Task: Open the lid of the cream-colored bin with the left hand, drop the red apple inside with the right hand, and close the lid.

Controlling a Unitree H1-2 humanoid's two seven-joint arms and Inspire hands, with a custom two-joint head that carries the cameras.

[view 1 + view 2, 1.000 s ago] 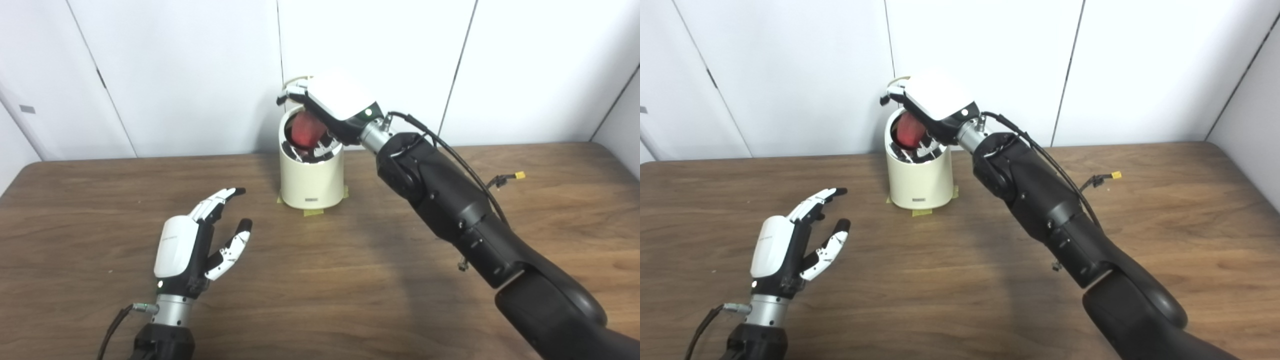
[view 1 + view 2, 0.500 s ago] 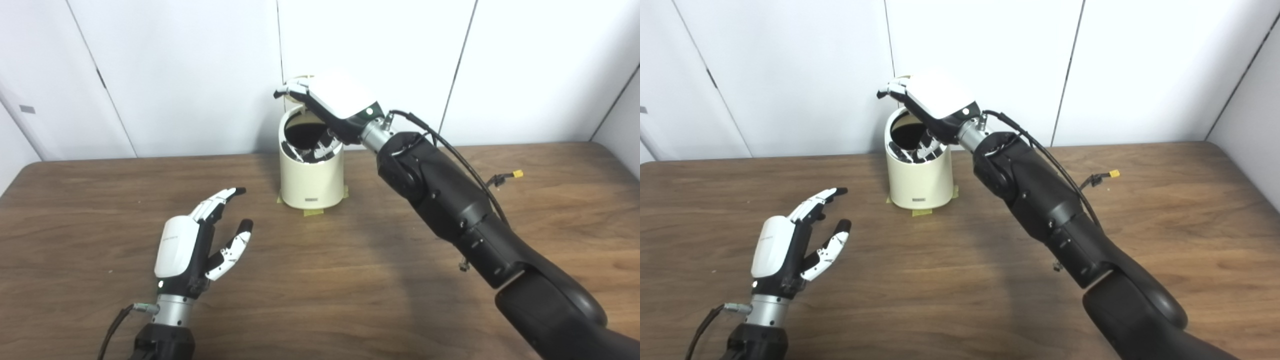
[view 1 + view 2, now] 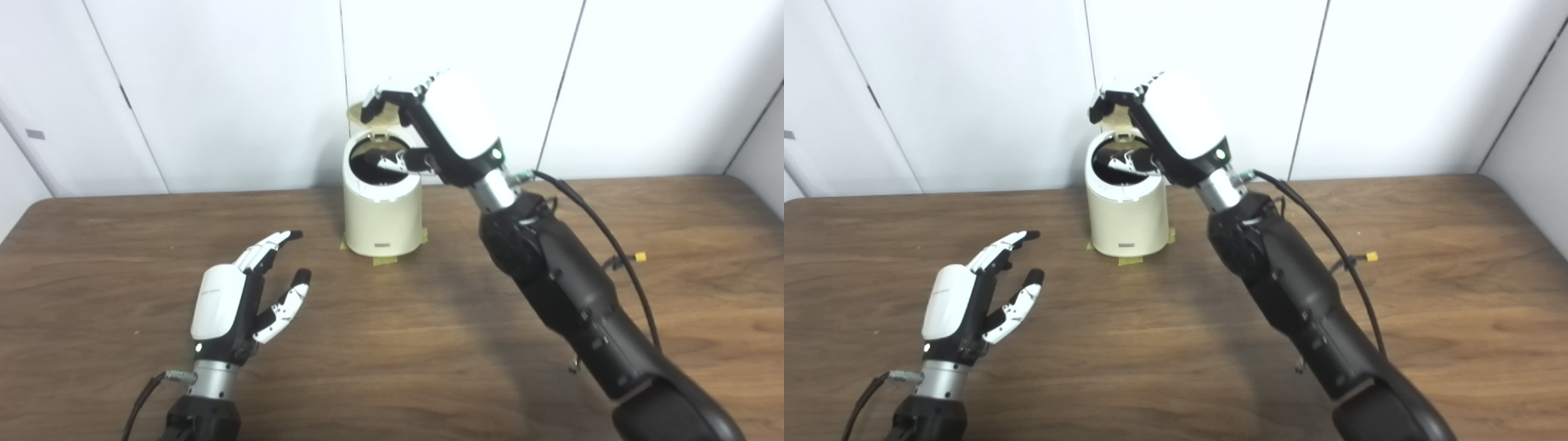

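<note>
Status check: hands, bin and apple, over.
Left hand open, idle over table. Right hand open at the raised lid. Cream bin open; apple not visible. Nothing in the way.

I'm seeing a cream-colored bin (image 3: 382,211) with a dark inside, standing on a brown wood-grain worktop (image 3: 429,343); both hands (image 3: 229,306) (image 3: 450,131) are showing white shells over black.

Bright, even light, probably from overhead. Soft shadow on table (image 3: 465,318) beside right arm (image 3: 569,294). White hand (image 3: 456,122) overexposed. Slight softness throughout.
</note>
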